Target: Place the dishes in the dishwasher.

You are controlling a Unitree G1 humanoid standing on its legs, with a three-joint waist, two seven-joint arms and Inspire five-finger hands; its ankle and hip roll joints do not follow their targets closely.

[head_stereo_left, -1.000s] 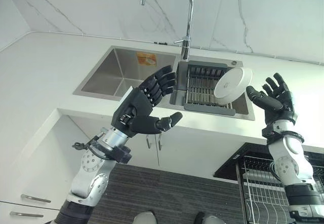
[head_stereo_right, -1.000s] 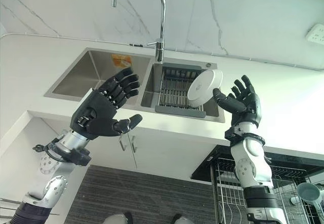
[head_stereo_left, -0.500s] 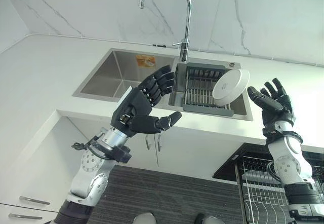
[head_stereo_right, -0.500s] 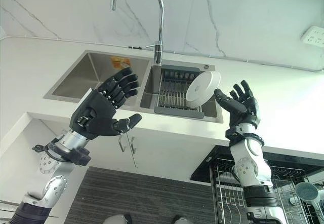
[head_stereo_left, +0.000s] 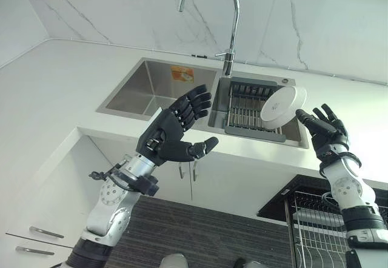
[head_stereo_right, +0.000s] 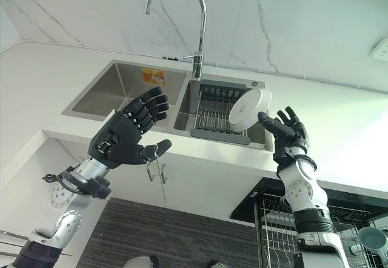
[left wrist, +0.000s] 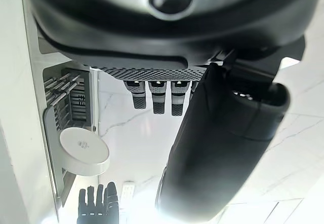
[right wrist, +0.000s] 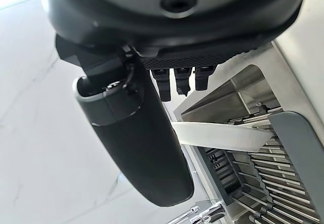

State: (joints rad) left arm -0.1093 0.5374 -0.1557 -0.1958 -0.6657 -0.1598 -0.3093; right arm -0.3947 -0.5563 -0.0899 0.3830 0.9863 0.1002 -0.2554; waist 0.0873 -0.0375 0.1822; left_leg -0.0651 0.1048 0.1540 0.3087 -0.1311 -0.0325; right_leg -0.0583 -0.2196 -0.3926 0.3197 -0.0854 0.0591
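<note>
White and round, the plate (head_stereo_left: 283, 103) stands tilted on edge in the dark drying rack (head_stereo_left: 251, 107) that sits in the right basin of the steel sink (head_stereo_left: 151, 86) — its underside faces the camera and its upper rim leans toward the sink's right end. The chrome tap (head_stereo_left: 223, 13) arches up behind the sink, just left of the rack.

The right robot hand (head_stereo_left: 325, 128) is raised just to the right of the plate, over the sink's right corner, fingers spread and straight, thumb reaching toward the plate's rim; whether it touches the rim cannot be told, and it holds nothing. In the right wrist view the plate (right wrist: 217, 135) shows edge-on past the fingertips (right wrist: 182, 84).

The left robot hand (head_stereo_left: 171, 133) hovers in front of the sink, before its left basin, fingers loosely spread and thumb out — also holding nothing.

Around the sink lies the white desk (head_stereo_left: 54, 92), with a marble wall behind. Below the sink's right end, a wire dishwasher rack (head_stereo_left: 315, 231) stands pulled out.
</note>
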